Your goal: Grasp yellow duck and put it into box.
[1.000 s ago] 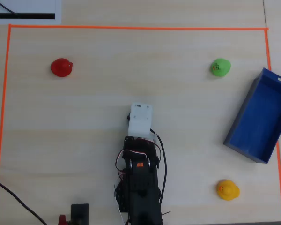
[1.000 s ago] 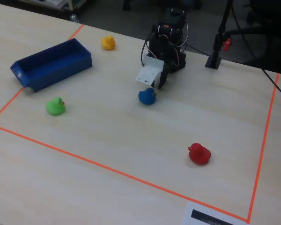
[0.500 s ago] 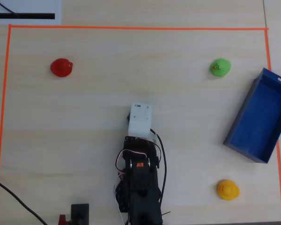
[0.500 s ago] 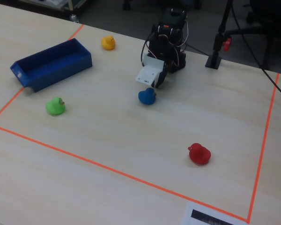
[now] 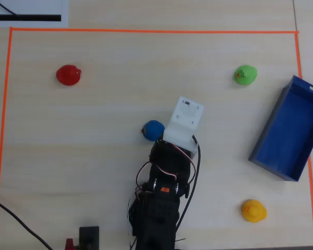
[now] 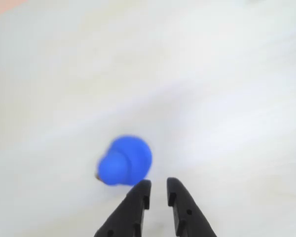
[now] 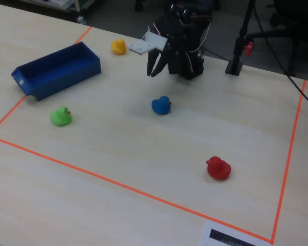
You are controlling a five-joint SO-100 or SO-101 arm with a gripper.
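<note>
**Four ducks on the table, none in your claw**

Four ducks sit inside the orange tape border [image 5: 146, 31] — yellow, green, red and blue — and your gripper [image 7: 155, 70] holds none of them. In the wrist view its two black fingers [image 6: 135, 205] stand close together with only a thin gap between the tips, and nothing is in that gap (call it nearly closed, and empty).

The yellow duck [image 5: 253, 210] is what you want. In the overhead view it sits near the lower right corner of the taped area, well apart from the arm [image 5: 164, 192] and just below the near end of the box [image 5: 266, 130]. In the fixed view the same duck [image 7: 118, 46] rests close beside the box's [image 7: 61, 77] right end, not touching it.

The box lies at a tilt along the right edge in the overhead view — open top, nothing visible inside.

Your gripper hangs above the table, near the blue duck [image 6: 125, 161], which sits just left of the fingertips in the wrist view. The green duck [image 5: 245, 74] and red duck [image 5: 68, 75] lie well apart, toward the far corners.
</note>
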